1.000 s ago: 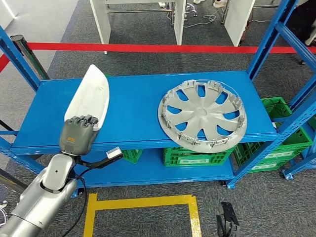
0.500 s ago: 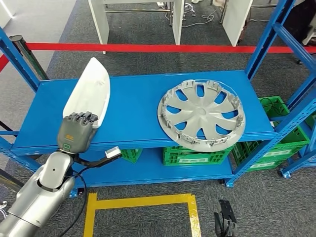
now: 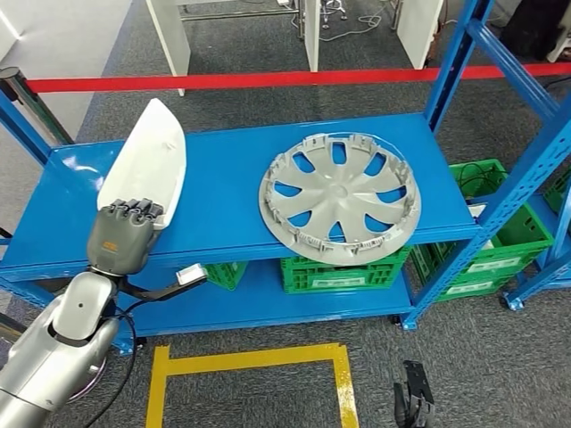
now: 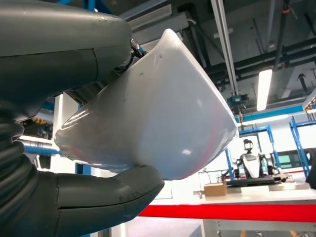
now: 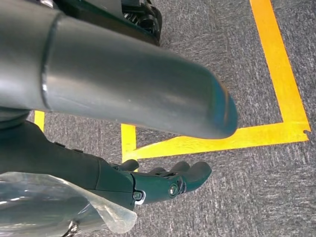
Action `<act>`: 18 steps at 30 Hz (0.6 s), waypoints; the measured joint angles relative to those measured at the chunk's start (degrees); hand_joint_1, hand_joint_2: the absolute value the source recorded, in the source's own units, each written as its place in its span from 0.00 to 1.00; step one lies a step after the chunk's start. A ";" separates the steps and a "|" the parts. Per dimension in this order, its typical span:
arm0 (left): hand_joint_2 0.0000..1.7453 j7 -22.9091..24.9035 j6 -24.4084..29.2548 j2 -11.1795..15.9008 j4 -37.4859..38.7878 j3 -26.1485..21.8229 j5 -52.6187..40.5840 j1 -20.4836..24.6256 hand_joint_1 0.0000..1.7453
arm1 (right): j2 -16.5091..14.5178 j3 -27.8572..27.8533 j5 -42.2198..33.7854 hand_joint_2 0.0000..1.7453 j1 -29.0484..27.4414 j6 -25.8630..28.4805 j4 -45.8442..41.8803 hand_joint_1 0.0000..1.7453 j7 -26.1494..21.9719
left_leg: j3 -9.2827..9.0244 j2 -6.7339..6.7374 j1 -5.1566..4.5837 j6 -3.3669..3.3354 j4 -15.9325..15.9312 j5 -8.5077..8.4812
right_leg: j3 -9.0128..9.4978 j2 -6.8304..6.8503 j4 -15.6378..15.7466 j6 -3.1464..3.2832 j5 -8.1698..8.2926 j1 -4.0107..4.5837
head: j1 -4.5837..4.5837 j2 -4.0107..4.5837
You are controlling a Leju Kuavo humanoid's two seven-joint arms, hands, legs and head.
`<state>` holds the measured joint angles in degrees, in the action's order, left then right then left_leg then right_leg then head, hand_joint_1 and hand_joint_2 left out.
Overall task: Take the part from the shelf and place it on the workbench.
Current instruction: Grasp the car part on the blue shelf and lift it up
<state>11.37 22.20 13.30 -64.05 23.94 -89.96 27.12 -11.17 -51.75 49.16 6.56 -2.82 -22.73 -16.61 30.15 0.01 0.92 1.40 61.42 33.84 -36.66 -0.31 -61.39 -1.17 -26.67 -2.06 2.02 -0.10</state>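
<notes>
The white part [image 3: 146,156] was held in the left hand [image 3: 119,239], whose fingers [image 3: 135,210] were curled over its near end while the thumb was seen, in the left wrist view, pressed against the opposite face [image 4: 156,113]. The part was seen at the left end of the blue shelf [image 3: 222,201]; whether it was lifted clear of the deck or touching it could not be told. Its long axis ran away from the hand, pointed tip toward the back of the shelf and leaning slightly to the right, so the bulk of the part lay beyond the fingers rather than within them.

The right hand [image 5: 156,182] was hanging low over grey carpet and yellow floor tape [image 5: 223,140], its fingers loosely extended and holding nothing. A silver wheel cover [image 3: 340,198] lay flat on the shelf, well apart to the right of the part.

It was judged that the part would have to be drawn back along its own long axis to clear the shelf, and that a grip so near one end might let the far tip droop. A bench was in sight in the background.
</notes>
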 joint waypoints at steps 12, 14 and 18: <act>1.00 0.00 -0.09 1.06 -1.21 -0.03 0.02 -0.05 1.00 | -0.28 -0.27 0.00 0.00 0.20 0.01 0.02 0.00 -0.02 | -3.55 -0.04 -2.03 -3.08 -3.38 -1.47 | -3.24 0.20 1.30 0.32 5.11 1.33 | -0.33 0.01; 1.00 0.01 -0.10 1.09 -1.32 -0.01 0.02 0.05 1.00 | -0.31 -0.29 0.00 0.00 0.18 -0.01 0.03 0.00 -0.03 | -2.88 0.08 -1.84 -3.26 -4.41 -3.22 | -3.57 0.21 1.74 -0.38 5.08 1.23 | -0.40 0.01; 1.00 -0.01 -0.13 1.04 -1.44 -0.01 0.01 -0.12 1.00 | -0.33 -0.38 -0.06 0.00 0.22 0.00 0.04 0.00 -0.04 | 0.18 0.32 -1.53 -3.69 -5.26 -6.68 | -6.18 0.22 -7.87 -1.37 -4.67 1.30 | -0.01 0.01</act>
<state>11.36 22.07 14.35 -65.49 23.93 -89.95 27.00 -11.50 -52.12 49.10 6.77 -2.82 -22.69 -16.65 30.33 0.32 -0.61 -2.29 56.16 27.16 -42.84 -0.10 -69.26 -2.54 -31.34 -0.76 2.01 -0.09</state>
